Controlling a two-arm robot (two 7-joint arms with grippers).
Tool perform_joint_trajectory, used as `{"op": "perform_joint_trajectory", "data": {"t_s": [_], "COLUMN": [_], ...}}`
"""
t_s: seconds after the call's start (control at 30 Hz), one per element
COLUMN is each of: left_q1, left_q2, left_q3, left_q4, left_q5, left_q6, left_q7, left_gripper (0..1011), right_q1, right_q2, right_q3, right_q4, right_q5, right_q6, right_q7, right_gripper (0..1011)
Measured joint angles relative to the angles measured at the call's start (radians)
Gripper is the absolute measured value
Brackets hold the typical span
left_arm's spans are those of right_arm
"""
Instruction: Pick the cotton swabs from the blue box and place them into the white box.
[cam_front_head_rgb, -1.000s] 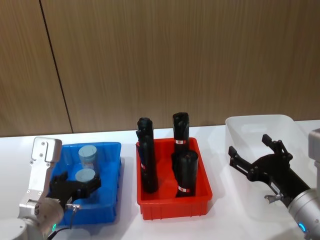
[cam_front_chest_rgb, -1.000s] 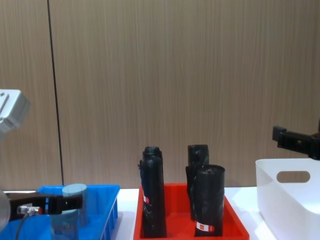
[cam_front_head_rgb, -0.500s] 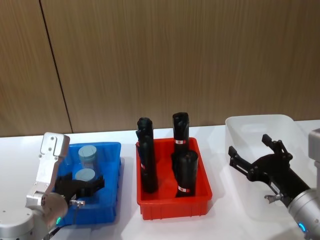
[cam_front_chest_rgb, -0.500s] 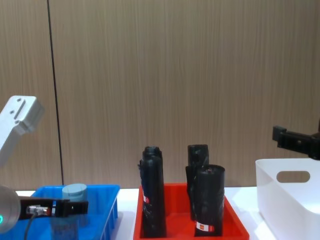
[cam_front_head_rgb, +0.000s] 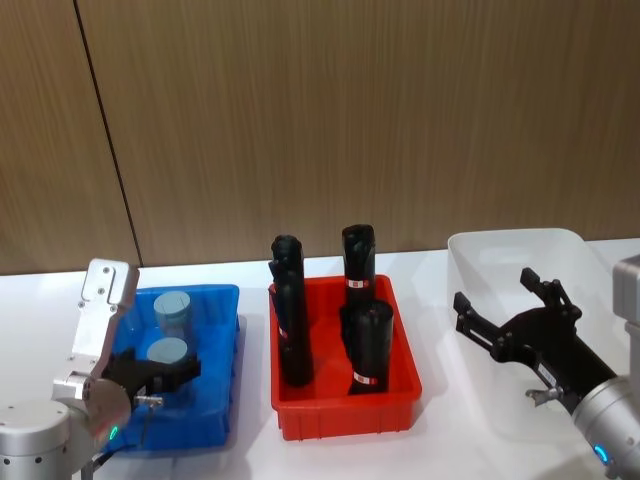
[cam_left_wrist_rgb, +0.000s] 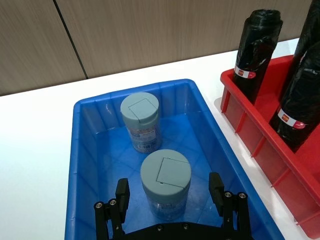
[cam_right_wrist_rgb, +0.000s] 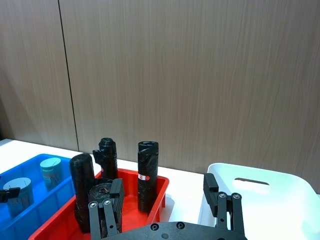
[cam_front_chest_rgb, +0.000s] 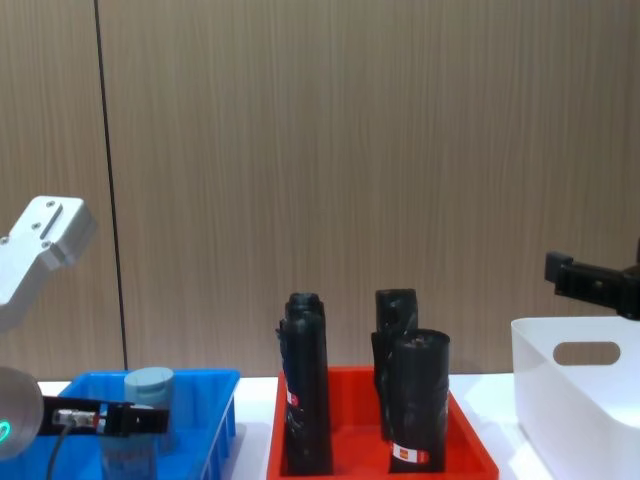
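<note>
We find the left gripper (cam_left_wrist_rgb: 169, 187) sunk lower into the blue box (cam_left_wrist_rgb: 84, 165) than a second ago. Its fingers are spread either side of the nearer jar of cotton swabs (cam_left_wrist_rgb: 165, 172), not yet touching it. The second jar (cam_left_wrist_rgb: 140, 111) stands just behind. The right gripper (cam_front_head_rgb: 495, 292) hovers, likewise spread, over the white box (cam_front_head_rgb: 510, 241). In our judgement, a squeeze comes next.

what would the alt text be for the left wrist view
The open left claw straddles the nearer cotton swab jar inside the blue box, not touching it. A second jar stands behind, and a red bin of black rolls sits beside the box.
</note>
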Motion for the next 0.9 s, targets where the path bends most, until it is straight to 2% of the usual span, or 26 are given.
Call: {"op": "perform_joint_trajectory", "data": {"t_s": [0.3,0.9], "left_q1": [-0.020,-0.074], "left_q2": [-0.008,-0.038], "left_q3": [-0.004,0.000], "left_q4": [0.031,0.155], "left_q5": [0.009,0.036], "left_q6": [0.008,-0.022], "left_q7": [-0.016,-0.084], "left_gripper": [1004,1004], "right_q1": [0.000,0.000], "right_q2": [0.000,0.000], "right_q3": [0.000,0.000], "right_q4": [0.000,0.000], "right_q5": [0.000,0.000], "right_q6": [0.000,0.000], "right_q7": [0.000,0.000], "right_gripper": [1002,1001]}}
